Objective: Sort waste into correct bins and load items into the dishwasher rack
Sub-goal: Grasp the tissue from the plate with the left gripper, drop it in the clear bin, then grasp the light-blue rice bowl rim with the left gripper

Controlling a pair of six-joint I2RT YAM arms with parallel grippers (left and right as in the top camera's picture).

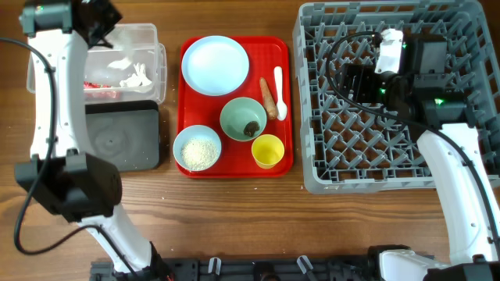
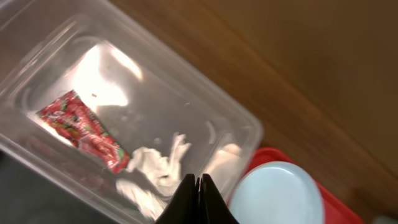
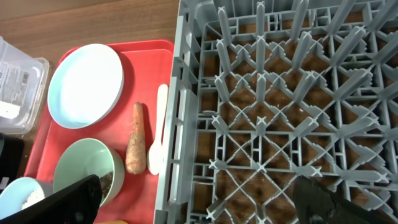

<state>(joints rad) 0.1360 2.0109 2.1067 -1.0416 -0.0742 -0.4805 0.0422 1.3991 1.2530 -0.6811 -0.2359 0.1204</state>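
Landmark: red tray [image 1: 237, 165].
- On it: pale blue plate [image 1: 215, 65], green bowl [image 1: 232, 112] with dark lump [image 1: 251, 129], blue bowl [image 1: 177, 147] of rice [image 1: 198, 154], yellow cup [image 1: 268, 151], carrot stick [image 1: 268, 95], spoon [image 1: 280, 94].
- Left of it: clear tub [image 1: 151, 37] holding red wrapper [image 2: 81, 127] and tissue [image 2: 155, 169]; left end effector [image 2: 197, 198] above, pinched together, holding nothing.
- Right of it: dishwasher rack [image 1: 312, 160]; right end effector [image 3: 205, 199] over it, spread wide.

Under the right gripper [image 3: 196, 183], between its spread jaws, upright pegs [image 3: 259, 79] crowd the dishwasher rack [image 3: 186, 106]. Ahead of the left gripper's [image 2: 198, 178] closed jaws, crumpled tissue [image 2: 155, 167] and a red wrapper [image 2: 81, 127] lie in the clear tub [image 2: 186, 87]; bare table opens beyond them.
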